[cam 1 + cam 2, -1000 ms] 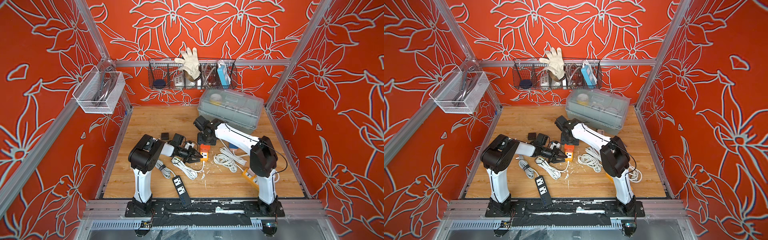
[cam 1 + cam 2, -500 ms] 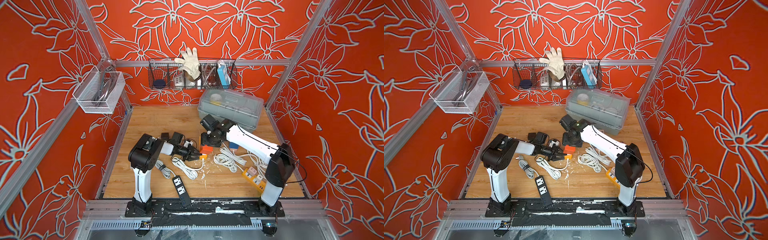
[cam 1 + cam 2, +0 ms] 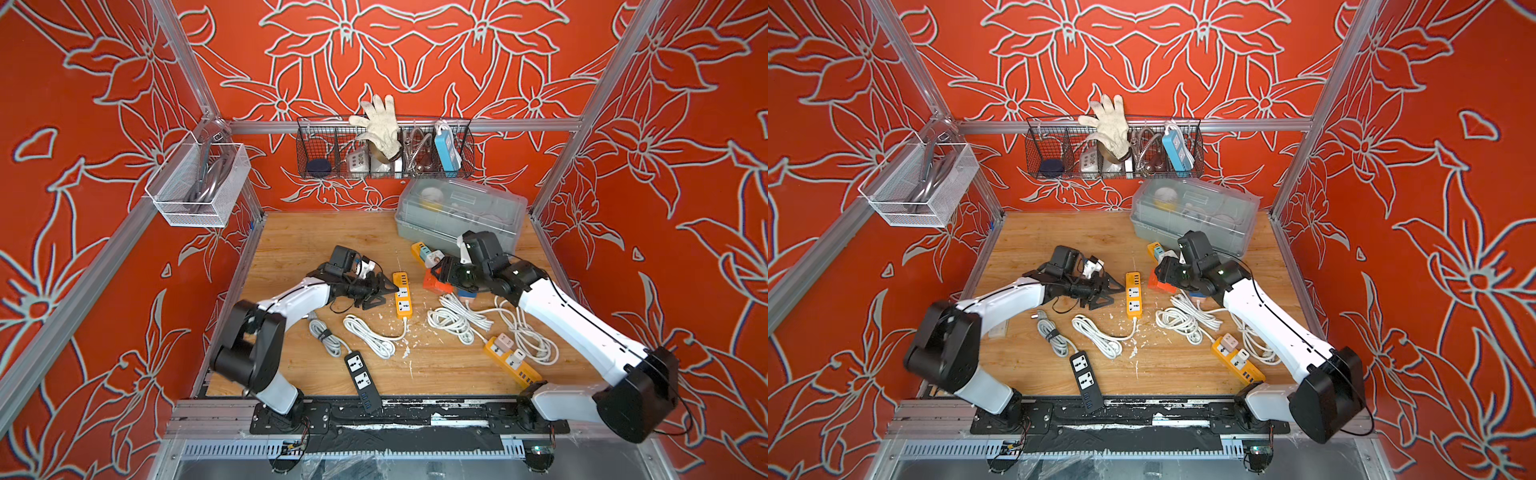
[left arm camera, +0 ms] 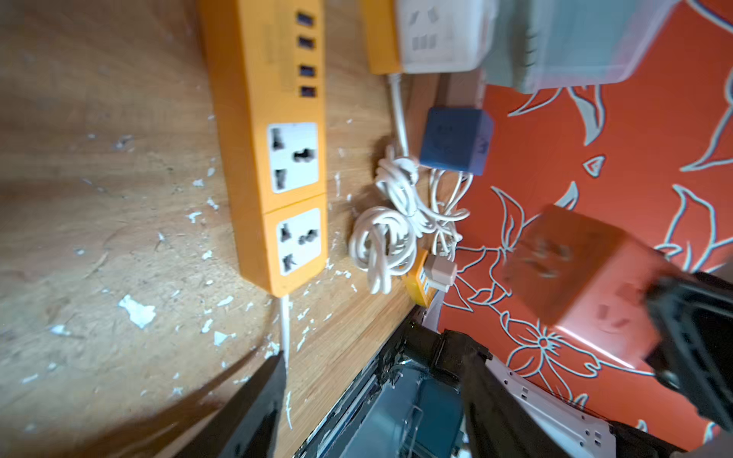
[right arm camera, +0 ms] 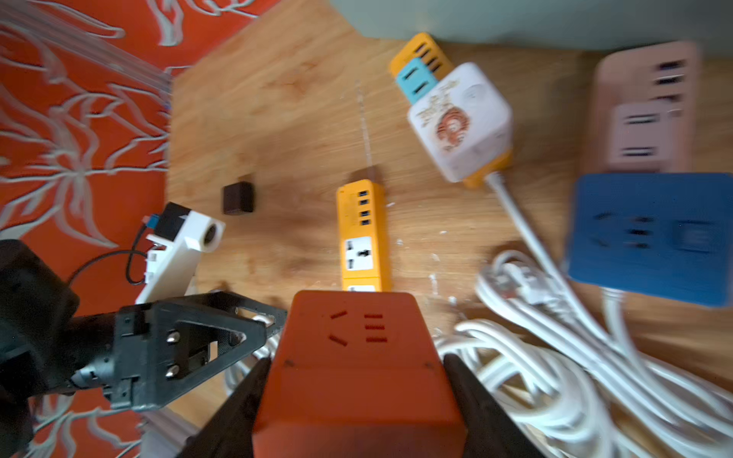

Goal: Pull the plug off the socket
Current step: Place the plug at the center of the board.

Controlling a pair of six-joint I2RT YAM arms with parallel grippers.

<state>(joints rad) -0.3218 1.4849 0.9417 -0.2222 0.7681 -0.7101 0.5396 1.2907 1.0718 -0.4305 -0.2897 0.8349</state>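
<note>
The right end effector (image 5: 356,361) is clamped on the orange cube (image 3: 432,285), with a finger on each of two opposite sides. In both top views the cube sits just right of the yellow strip (image 3: 402,296) and apart from it, between the strip and the coiled white cords (image 3: 455,320). In the right wrist view a slotted face of the cube is turned toward the camera. Its pins are hidden, so which way they point cannot be told. The cube is clear of the bench (image 3: 311,241).

The strip lies flat, its long axis running from the back wall toward the robot. Its USB ports are at the far end and its cord leaves the near end. Its two outlets face up, uncovered.

The left end effector (image 3: 390,294) is spread wide with nothing between its fingers. It is raised well over the bench just left of the strip, pointing at the strip's side.
</note>
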